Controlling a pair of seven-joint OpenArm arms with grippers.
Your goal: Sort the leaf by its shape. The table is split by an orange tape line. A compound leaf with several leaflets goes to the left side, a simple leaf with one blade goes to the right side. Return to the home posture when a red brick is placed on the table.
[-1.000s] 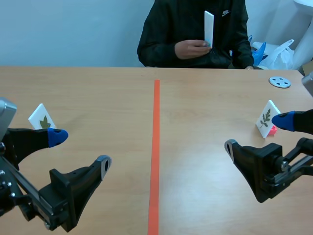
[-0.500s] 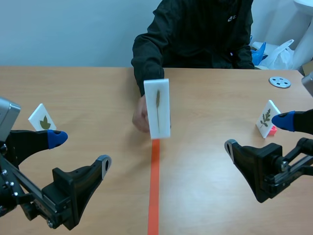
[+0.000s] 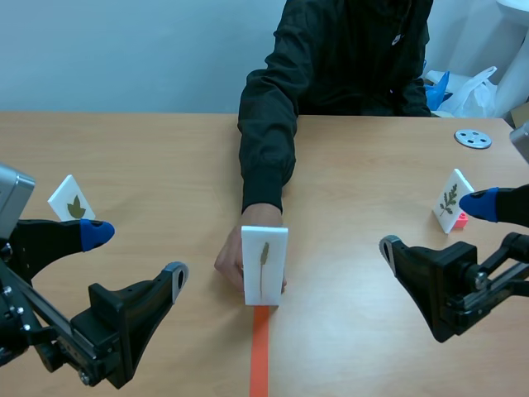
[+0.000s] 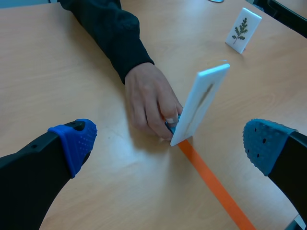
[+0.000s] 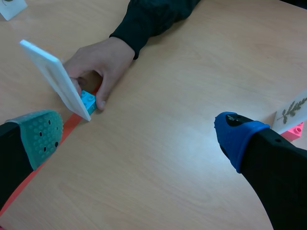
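Single-blade leaf card (image 3: 264,265) stands upright on the orange tape line (image 3: 259,356), a person's hand (image 3: 230,263) on it, midway between left pincer (image 3: 136,255) and right pincer (image 3: 434,225), both wide open and empty; simple leaf, so likely the right arm's.

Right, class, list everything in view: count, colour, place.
white card with narrow leaf: 1, white, upright on orange tape line, centre
cyan toy brick: 1, cyan, at its foot
white card with broad leaf: 1, white, left side
white card with feathery sprig: 1, white, right side
pink toy brick: 1, pink, at its foot
grey holed disc: 1, grey, far right
person's hand: 1, black-sleeved, at centre card's base
left end effector, right end effector: 2, black, open, near edge
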